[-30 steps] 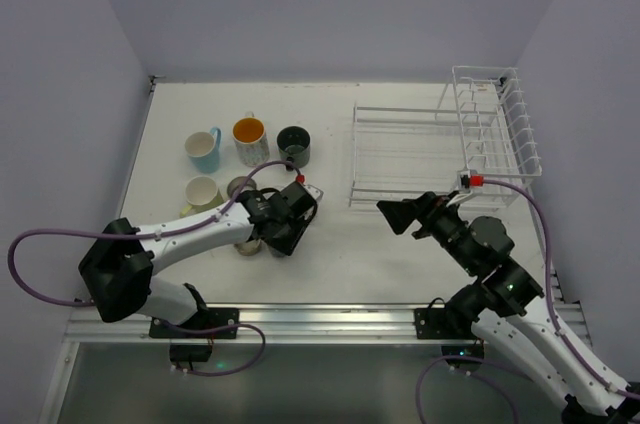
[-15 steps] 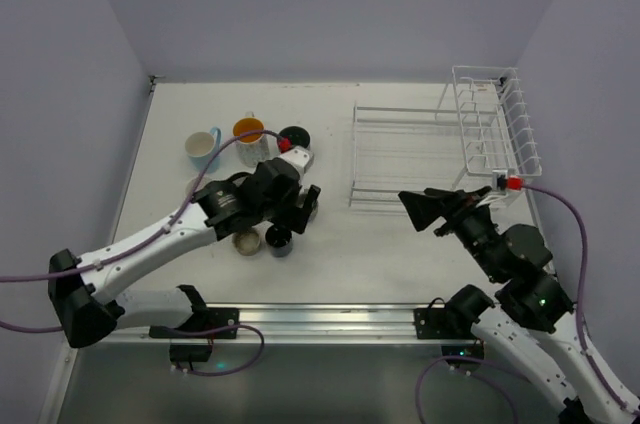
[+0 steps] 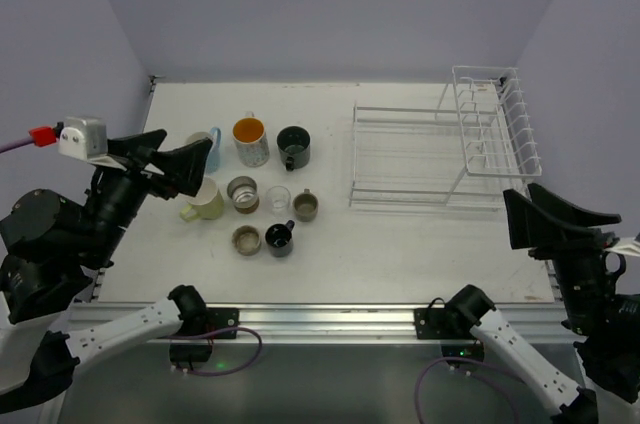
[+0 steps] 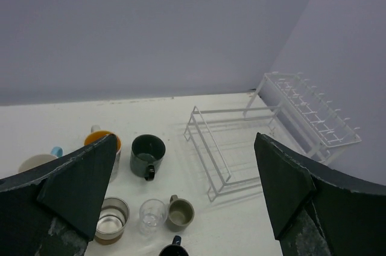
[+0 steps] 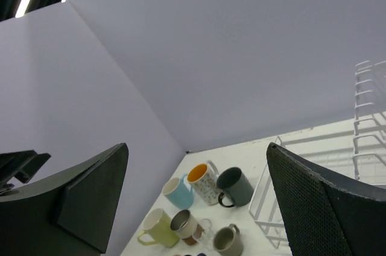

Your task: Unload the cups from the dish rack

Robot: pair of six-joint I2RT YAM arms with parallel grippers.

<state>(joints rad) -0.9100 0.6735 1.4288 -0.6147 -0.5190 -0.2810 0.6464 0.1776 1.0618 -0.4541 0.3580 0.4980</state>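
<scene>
On table [image 3: 400,244] left half, cups [image 3: 258,194] stand upright, mouths up, clustered just beyond left gripper [image 3: 186,139], jaws spread wide. Dish rack [image 3: 430,154] sits far right, apart from cups, long axis L-R, tall basket at R end. Right gripper [image 3: 520,196] near rack's front-R corner, also wide.

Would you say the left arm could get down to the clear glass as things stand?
Likely yes: the left gripper is raised and open, nothing covers the clear glass, but a brown cup and a grey cup crowd its sides.
</scene>
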